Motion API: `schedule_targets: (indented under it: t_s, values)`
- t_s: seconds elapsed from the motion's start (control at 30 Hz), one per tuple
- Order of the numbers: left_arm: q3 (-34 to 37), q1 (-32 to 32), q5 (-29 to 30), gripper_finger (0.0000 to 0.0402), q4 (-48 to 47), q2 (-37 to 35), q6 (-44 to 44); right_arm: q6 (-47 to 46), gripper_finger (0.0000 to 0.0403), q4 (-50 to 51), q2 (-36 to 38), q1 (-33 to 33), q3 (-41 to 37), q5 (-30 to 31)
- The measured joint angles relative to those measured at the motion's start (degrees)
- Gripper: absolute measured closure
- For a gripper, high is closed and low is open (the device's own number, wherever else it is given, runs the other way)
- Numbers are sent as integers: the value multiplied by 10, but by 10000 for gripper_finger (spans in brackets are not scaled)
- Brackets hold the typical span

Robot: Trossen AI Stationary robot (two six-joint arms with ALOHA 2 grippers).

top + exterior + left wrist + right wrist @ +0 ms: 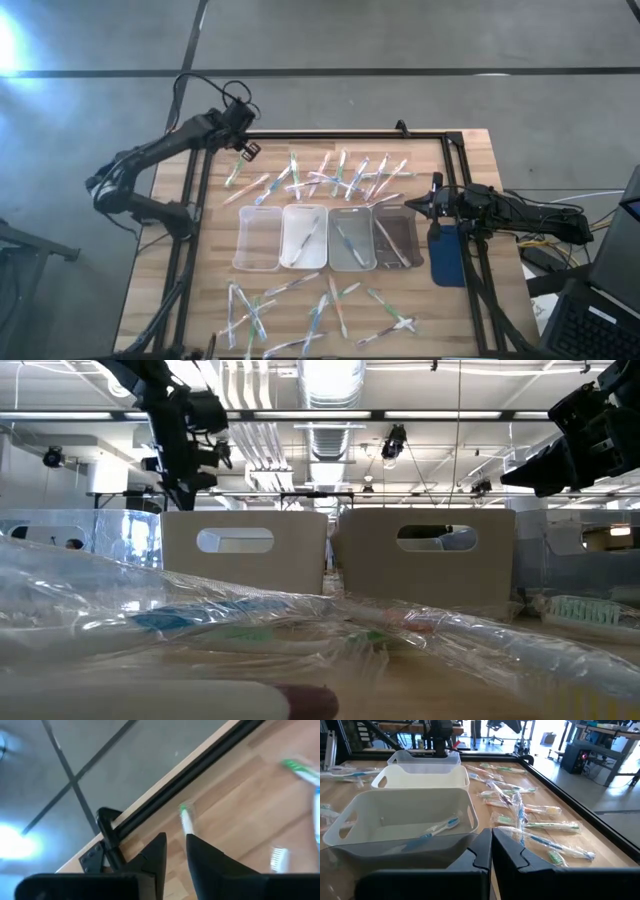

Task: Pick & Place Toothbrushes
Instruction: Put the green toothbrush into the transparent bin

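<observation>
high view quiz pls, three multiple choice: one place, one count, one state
1. How many clear rectangular plastic trays stand in the row? A. two B. four C. six
2. Where is the right pincer? A. at the row's right end B. over the far pile C. off the table
3. The left pincer is: A. slightly open, empty B. shut on a tray C. shut on a green-tipped wrapped toothbrush
Key: 1 B, four sit side by side; 2 A, it points at the end tray; 3 A, the brush lies on the table below its fingers.
</observation>
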State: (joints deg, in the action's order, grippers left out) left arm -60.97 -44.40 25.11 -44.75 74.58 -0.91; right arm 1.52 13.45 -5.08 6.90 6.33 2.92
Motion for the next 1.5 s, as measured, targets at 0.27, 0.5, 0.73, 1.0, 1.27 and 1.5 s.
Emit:
schedule_targets:
  t_s: [0.27, 0.5, 0.73, 1.0, 1.27, 1.5]
  values:
    - [-36, -27, -1, 249, -26, 71, 26, 0, 394, 0, 0, 0, 0, 0]
    - [-56, -42, -24, 231, -51, 134, 51, 0, 394, 0, 0, 0, 0, 0]
    - [-58, -63, -50, 230, -84, 177, 59, 0, 394, 0, 0, 0, 0, 0]
    - [-56, -77, -73, 230, -94, 188, 59, 0, 394, 0, 0, 0, 0, 0]
    - [-54, -79, -92, 230, -93, 205, 61, 0, 394, 0, 0, 0, 0, 0]
    - [-54, -84, -98, 233, -93, 222, 61, 0, 394, 0, 0, 0, 0, 0]
